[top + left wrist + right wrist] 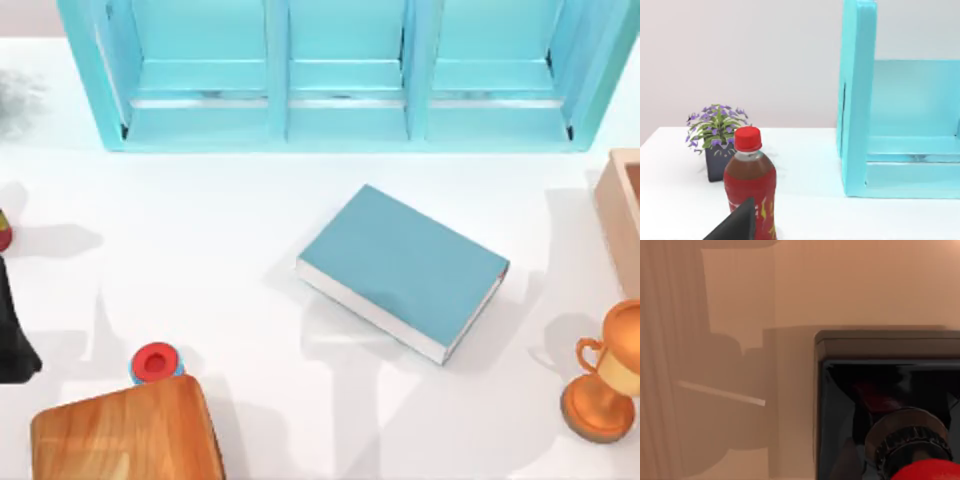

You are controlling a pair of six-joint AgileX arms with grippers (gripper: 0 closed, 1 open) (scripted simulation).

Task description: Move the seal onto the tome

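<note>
Right claw close upon seal [905, 440], grip impossible to tell; red knob nearest, black block base beyond, tan wood behind.

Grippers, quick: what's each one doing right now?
Left gripper: by the bottle, fingers cannot be told.
Right gripper: cannot be told; its wrist view looks down on the seal.

We see the white tabletop [250, 250] brightly and evenly lit, with soft grey shadows falling beside the tome [405, 268] and trophy cup [605, 385]. Our right wrist view is dim, washed in brownish shade, with the seal [920, 460] close and blurred.
</note>
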